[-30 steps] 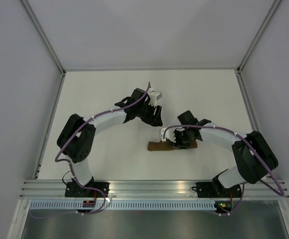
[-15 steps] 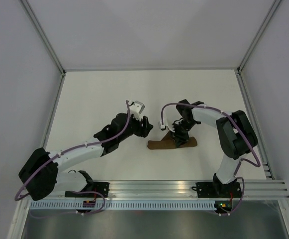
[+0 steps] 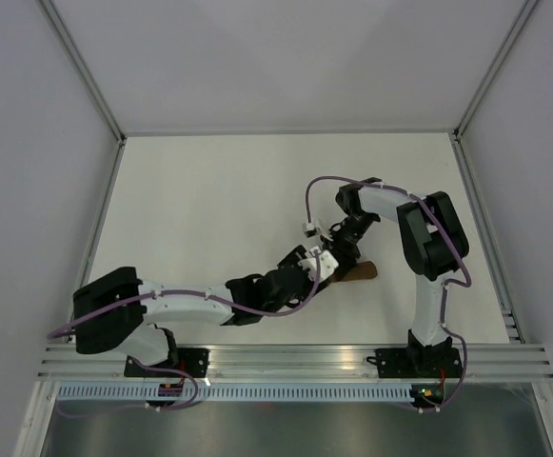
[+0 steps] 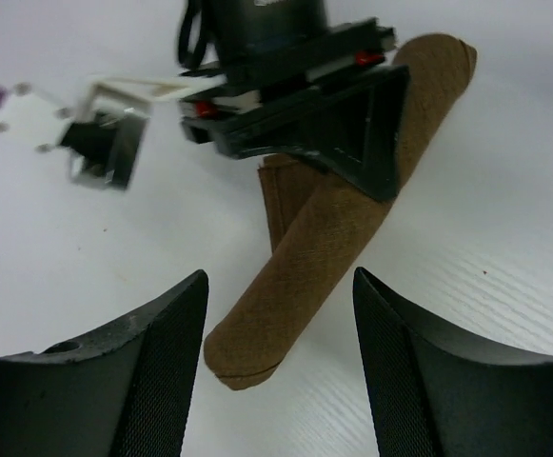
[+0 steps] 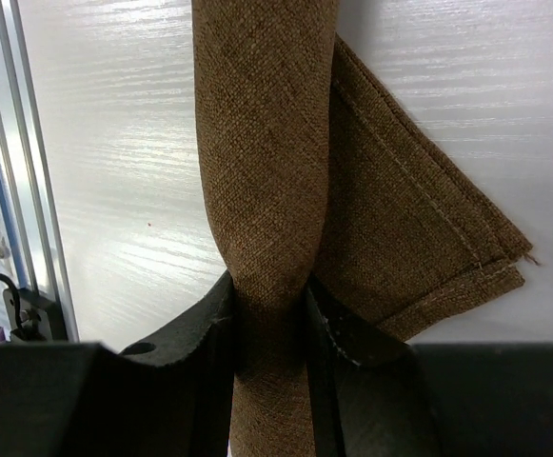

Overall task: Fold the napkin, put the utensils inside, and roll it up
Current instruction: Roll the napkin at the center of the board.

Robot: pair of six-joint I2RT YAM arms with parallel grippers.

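Right wrist: right fingers (image 5: 195,333) pinch the rolled napkin (image 5: 266,143) on the counter (image 5: 114,143); left wrist: left fingers (image 4: 162,362) spread wide above its end; contents hidden.

No text, label, brand, number or sign is showing legibly in any of the views.

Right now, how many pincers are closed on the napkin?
1: the right pincer clamps the rolled napkin partway along. The left pincer is open near one end, not gripping.
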